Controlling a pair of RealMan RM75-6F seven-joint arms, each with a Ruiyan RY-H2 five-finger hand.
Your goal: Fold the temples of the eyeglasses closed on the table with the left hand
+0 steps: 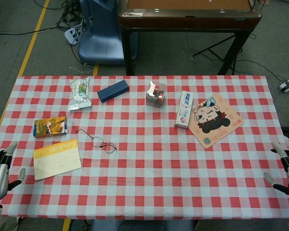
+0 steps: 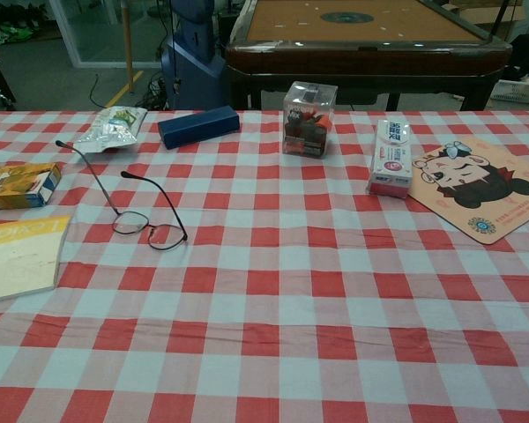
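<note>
Well, the eyeglasses [image 1: 97,141] lie on the red-and-white checked tablecloth [image 1: 154,163] toward the robot's left side, both thin temples swung out and pointing away toward the far edge — nothing touches them. Just beside them, nearer the left edge, sits a pale yellow booklet [image 1: 57,158], and behind that a small orange box [image 1: 50,127]. Further back is a crinkled snack packet [image 1: 80,93], then a dark blue eyeglass case [image 1: 112,91], a clear plastic box with red items inside [image 1: 155,94], a toothpaste carton [image 1: 184,109] and a cartoon-printed mat [image 1: 216,121] lying at an angle.

The left hand [image 1: 1,166] hovers above the near left corner of the table, well apart from the eyeglasses, fingers spread and holding nothing. The right hand [image 1: 286,166] hovers at the near right edge — fingers likewise apart, empty. Neither hand shows in the chest view.
</note>
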